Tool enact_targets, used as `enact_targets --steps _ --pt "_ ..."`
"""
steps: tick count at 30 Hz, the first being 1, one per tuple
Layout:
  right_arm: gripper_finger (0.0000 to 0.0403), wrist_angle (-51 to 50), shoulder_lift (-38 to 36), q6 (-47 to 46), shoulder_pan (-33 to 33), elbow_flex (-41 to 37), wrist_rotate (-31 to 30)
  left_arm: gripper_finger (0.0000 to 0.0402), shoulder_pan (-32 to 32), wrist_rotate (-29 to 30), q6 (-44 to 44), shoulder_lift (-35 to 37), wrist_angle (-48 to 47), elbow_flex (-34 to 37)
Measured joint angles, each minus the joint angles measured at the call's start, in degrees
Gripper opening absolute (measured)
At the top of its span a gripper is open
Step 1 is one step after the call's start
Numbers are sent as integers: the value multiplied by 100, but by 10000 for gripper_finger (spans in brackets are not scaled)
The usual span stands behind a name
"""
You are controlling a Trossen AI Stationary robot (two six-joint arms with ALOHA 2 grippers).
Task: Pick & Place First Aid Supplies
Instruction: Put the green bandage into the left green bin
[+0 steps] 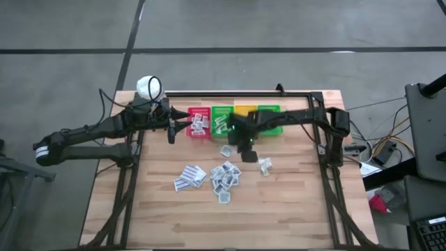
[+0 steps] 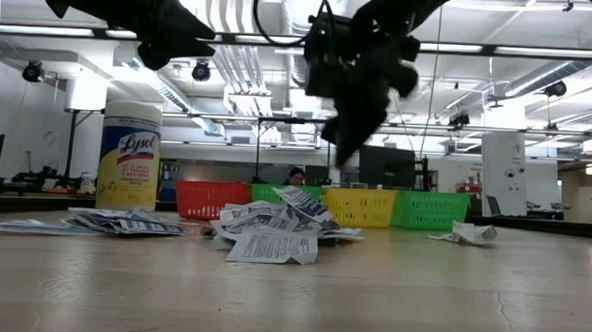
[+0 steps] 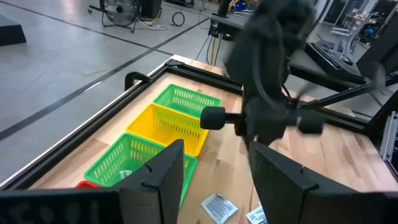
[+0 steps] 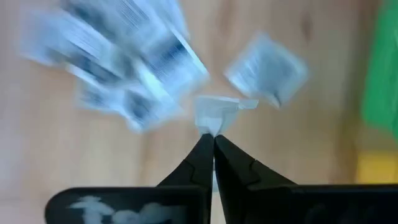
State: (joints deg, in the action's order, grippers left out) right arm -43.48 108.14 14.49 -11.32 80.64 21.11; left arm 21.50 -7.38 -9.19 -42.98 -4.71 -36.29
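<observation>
Left gripper (image 1: pixel 169 129) hangs over the wooden slatted table (image 1: pixel 167 216) at about ten o'clock, beside the white-capped yellow wipes canister (image 2: pixel 128 156); its jaws stand apart, nothing between them. At twelve o'clock, a row of plastic mesh bins: red bin (image 1: pixel 199 122), already holding packets, then green bin (image 1: pixel 221 120), yellow bin (image 1: pixel 244 109), second green bin (image 1: pixel 272 111). Small flat white printed sachets (image 1: pixel 224 176) lie heaped at table centre, with a flatter stack (image 1: pixel 189 177) at its nine o'clock and one crumpled packet (image 1: pixel 265 166) at three o'clock. Right gripper (image 4: pixel 213 140) is raised above the heap, jaws together on a small white sachet (image 4: pixel 214 112), apparently by its edge; the wrist view is blurred.
</observation>
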Motion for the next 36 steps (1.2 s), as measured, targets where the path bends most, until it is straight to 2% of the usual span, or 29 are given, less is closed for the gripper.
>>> enact_targets --steps 8,12,18,23,25,27,29,33,35,36 --pt "8 39 -7 155 -884 671 4103 175 0 -1 26 0 -4 0" --pt "8 90 -9 -86 -1242 824 5688 175 0 -2 113 0 -4 0" --pt "8 205 -9 -119 -1478 952 6832 175 0 -2 158 0 -4 0" --pt "8 251 -15 -159 -1481 1012 6850 175 0 -2 164 0 -4 0" --pt "8 255 -17 -166 -1469 1012 6554 175 -2 -2 166 0 -4 0" --pt "8 275 -17 -240 -1442 1032 5546 175 -1 -2 166 0 -4 0" --pt "8 278 -17 -396 -1385 1087 3802 175 -2 -2 166 0 -4 0" --pt "8 369 -17 -229 -1197 1176 -80 175 -1 -2 166 0 -4 0" --pt "8 465 -17 -38 -1132 1193 -1488 175 0 -2 162 0 -4 0" --pt "8 516 -17 67 -1112 1195 -1895 175 -2 -2 162 0 -4 0"
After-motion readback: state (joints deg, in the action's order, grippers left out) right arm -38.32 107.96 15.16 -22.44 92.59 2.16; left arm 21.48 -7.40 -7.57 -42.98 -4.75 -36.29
